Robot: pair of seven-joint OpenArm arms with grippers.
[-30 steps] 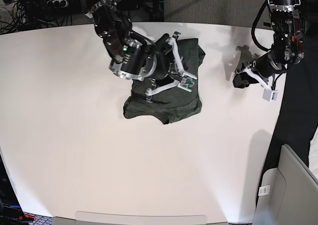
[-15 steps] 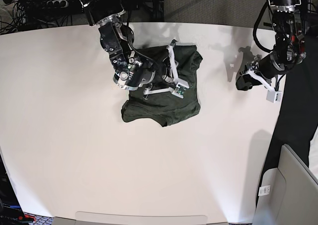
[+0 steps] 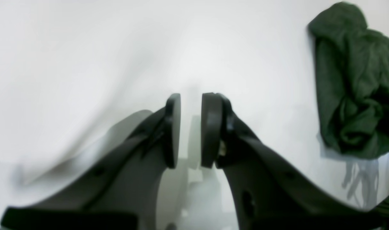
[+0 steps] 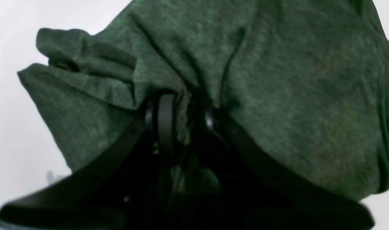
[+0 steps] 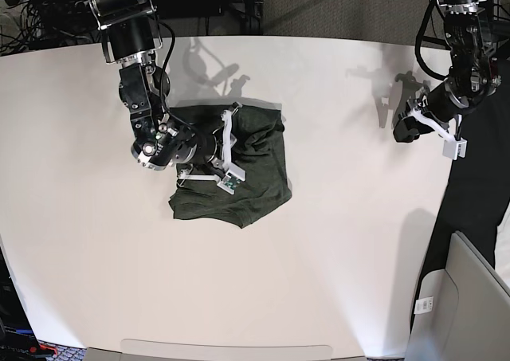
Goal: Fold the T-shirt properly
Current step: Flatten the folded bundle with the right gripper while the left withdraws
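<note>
A broad, matte white surface (image 5: 335, 241) fills most of the base view, with a dark strip of cables and equipment along its far edge and a grey panel at the near right corner.

The T-shirt (image 5: 255, 166), a dark olive-green heathered knit garment of thin soft fabric, lies bunched in a rough, uneven block on the surface, left of centre in the base view and toward the far side. Its cloth is rumpled into folds and ridges rather than lying flat, and one rounded lump of fabric sticks out at the edge in the right wrist view.

The right hand (image 4: 185, 123) is down on the T-shirt (image 4: 293, 95). Its two dark fingers (image 4: 165, 123) stand close together with a pinch of green cloth gathered between them, so it is gripping the garment. In the base view this hand (image 5: 215, 158) sits over the left part of the bunched shirt, the arm reaching in from the far left.

The left hand (image 3: 190, 131) hangs over bare white surface (image 3: 86, 64) with nothing in it; its dark pads (image 3: 210, 127) stand a narrow gap apart, and the surface shows through that gap. The T-shirt (image 3: 351, 83) lies well apart from it, at the edge of the left wrist view. In the base view this hand (image 5: 406, 126) is near the right edge of the surface.
</note>
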